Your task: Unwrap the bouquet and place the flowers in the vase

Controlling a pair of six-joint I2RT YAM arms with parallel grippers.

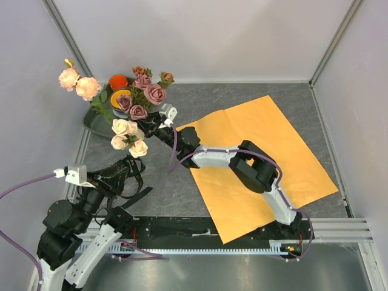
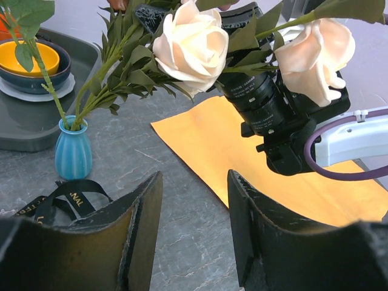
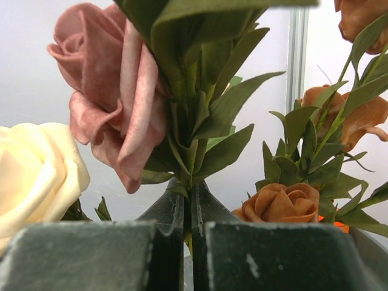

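Below, grey table (image 1: 242,97), white walls (image 1: 182,36); left fingers (image 2: 139,230) apart, right fingers (image 3: 79,254) tight on flowers (image 3: 103,85).

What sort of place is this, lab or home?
Probably a lab robot cell: plain white enclosure walls, left arm and right arm bolted to a metal rail, an orange paper sheet on a grey table.

Blk/wht arms (image 1: 218,156), purple cables (image 1: 24,182), fingers (image 2: 140,233) prob. blk.

Right jaws pinched tight on the green stem (image 3: 188,200) of a mauve rose (image 3: 109,91), cream rose (image 3: 33,176) left, rust roses (image 3: 279,203) right.
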